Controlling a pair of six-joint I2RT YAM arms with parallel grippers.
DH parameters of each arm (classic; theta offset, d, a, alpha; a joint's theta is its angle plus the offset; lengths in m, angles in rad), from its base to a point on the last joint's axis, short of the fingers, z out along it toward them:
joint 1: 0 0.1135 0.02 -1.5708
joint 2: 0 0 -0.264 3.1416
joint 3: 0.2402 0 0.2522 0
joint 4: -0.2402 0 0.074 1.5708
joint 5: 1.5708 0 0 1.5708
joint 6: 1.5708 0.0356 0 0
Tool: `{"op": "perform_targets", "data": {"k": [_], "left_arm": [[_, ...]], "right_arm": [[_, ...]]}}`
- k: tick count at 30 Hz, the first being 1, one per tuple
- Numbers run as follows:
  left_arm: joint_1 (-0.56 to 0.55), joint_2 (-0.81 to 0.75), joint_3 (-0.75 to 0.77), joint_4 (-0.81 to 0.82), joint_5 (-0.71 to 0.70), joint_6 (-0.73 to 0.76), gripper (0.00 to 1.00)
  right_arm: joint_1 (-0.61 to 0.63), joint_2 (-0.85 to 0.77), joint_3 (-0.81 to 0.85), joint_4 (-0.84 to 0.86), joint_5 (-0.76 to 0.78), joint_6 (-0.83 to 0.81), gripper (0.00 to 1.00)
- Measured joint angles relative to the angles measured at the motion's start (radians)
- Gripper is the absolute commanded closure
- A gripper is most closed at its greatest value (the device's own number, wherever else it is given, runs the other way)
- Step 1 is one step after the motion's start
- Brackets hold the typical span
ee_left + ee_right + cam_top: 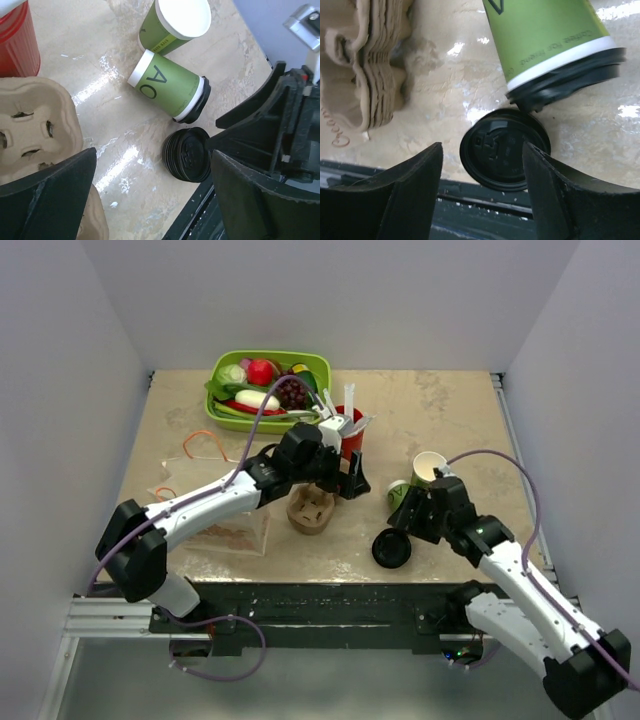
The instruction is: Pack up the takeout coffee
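Left arm [200, 505] reaches to mid-surface. Its jaws are released, spread wide, nothing between the fingers [50, 195]. They hang over the brown cardboard carrier [310, 510], close to the red cup [352, 440] of white sticks.

Right arm [520, 570] angles in from the near right. Its jaws are also parted and grasp nothing. In the wrist view the loose black lid [502, 150] lies flat on the surface [450, 410] below and between the two fingers [410, 190], with a clear gap on the left side. Contact on the right side cannot be told.

Lidded green cup [167, 85] lies on its side on the surface, right of centre, its black-capped end pointing toward the near edge, just above the loose lid. Open green cup [430, 468] stands upright just behind it, white inside showing. Both cups sit well right of the carrier.

Green tray [320, 365] of toy food at the far edge. Clear plastic bag [225, 530] under the left arm.
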Motion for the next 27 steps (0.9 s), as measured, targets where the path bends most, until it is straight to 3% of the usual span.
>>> {"op": "perform_targets", "data": {"k": [7, 19, 27], "left_arm": [[0.000, -0.067, -0.109, 0.003, -0.015, -0.011, 0.00], [0.000, -0.149, -0.153, -0.029, -0.054, -0.013, 0.00], [0.000, -0.156, -0.153, -0.042, -0.064, -0.012, 0.00]], "right_arm": [[0.145, 0.167, 0.000, 0.079, 0.188, 0.132, 0.41], [0.156, 0.240, 0.026, 0.068, 0.362, 0.199, 0.42], [0.158, 0.348, 0.048, 0.097, 0.425, 0.219, 0.62]]}}
